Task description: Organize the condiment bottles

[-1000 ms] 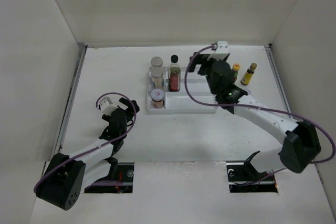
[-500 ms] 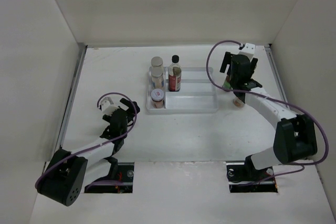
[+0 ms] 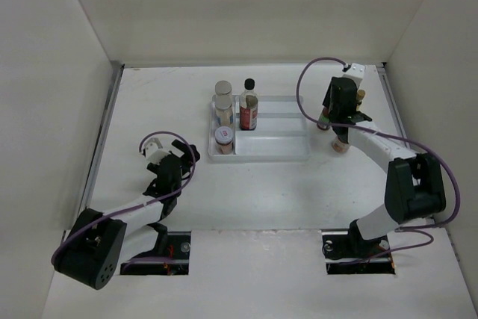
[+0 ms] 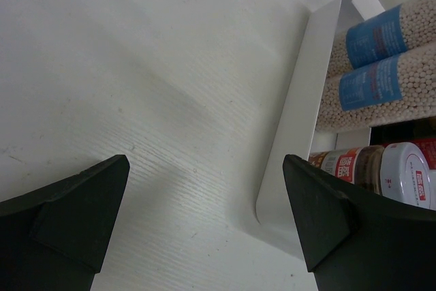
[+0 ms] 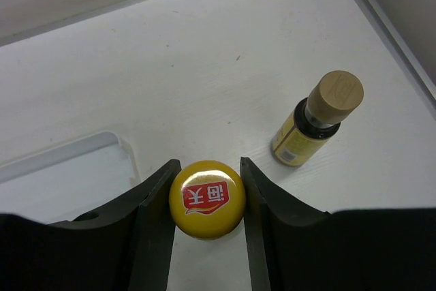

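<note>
Beside the white tray (image 3: 261, 157) at the counter's (image 3: 246, 199) far right, the right claw (image 5: 208, 168) is pinching a small bottle (image 5: 207, 199) by its glossy yellow, red-labelled cap. The right wrist view is showing that grip, with a tan-capped bottle (image 5: 317, 119) standing nearby. The left claw (image 4: 203, 165) is hanging spread wide, holding nothing, near the tray's corner.

From above the near edge, the top external camera is looking down over the table (image 3: 261, 184). The left wrist camera is skimming low toward the white tray (image 4: 294, 134), while the right one is peering closely down onto a yellow-capped bottle (image 5: 206, 197). The overhead view is covering both spots.
</note>
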Controlling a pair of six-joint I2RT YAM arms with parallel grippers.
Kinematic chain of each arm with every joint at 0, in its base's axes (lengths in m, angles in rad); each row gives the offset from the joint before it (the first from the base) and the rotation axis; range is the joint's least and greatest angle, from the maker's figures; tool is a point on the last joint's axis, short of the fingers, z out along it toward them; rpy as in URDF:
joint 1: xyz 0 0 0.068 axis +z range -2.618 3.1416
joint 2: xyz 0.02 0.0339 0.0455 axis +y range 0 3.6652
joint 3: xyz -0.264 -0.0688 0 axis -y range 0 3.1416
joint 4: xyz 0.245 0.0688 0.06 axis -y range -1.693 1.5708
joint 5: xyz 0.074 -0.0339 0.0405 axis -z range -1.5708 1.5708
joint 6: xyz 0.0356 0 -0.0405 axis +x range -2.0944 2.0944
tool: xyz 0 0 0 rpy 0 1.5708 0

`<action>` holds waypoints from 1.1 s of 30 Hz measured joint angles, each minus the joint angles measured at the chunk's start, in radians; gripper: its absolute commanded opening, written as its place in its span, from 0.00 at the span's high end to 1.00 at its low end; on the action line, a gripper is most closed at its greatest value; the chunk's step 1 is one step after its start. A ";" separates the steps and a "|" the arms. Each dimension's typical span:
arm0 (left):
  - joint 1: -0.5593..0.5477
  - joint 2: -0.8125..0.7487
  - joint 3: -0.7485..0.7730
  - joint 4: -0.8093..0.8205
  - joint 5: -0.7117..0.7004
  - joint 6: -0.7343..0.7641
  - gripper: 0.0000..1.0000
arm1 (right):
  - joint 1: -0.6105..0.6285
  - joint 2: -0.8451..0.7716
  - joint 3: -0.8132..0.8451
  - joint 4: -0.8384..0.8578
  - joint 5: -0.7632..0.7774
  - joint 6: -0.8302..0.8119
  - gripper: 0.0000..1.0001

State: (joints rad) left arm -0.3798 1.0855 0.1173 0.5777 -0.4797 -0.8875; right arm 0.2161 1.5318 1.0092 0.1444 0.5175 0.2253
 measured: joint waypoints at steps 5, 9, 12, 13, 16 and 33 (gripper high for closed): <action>0.000 0.005 0.000 0.014 0.005 0.000 0.00 | 0.043 -0.058 -0.010 -0.014 0.038 -0.036 0.75; 0.000 0.005 0.000 0.021 0.011 0.000 0.00 | 0.148 -0.135 -0.009 -0.002 0.051 -0.054 0.75; 0.003 0.005 0.000 0.025 0.016 0.000 0.00 | 0.243 -0.145 0.008 0.024 0.042 -0.049 0.75; 0.005 0.004 0.000 0.026 0.018 0.000 0.00 | 0.269 -0.136 0.014 0.034 0.032 -0.045 0.75; 0.006 0.004 0.000 0.026 0.019 0.000 0.00 | 0.325 -0.084 0.038 0.059 0.003 -0.028 0.74; 0.006 0.004 0.000 0.026 0.026 0.000 0.00 | 0.406 0.127 0.096 0.111 -0.019 0.000 0.61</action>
State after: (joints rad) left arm -0.3733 1.0893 0.1173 0.6041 -0.4541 -0.8875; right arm 0.6216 1.6585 1.1053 0.2550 0.4980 0.2256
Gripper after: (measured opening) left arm 0.997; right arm 0.451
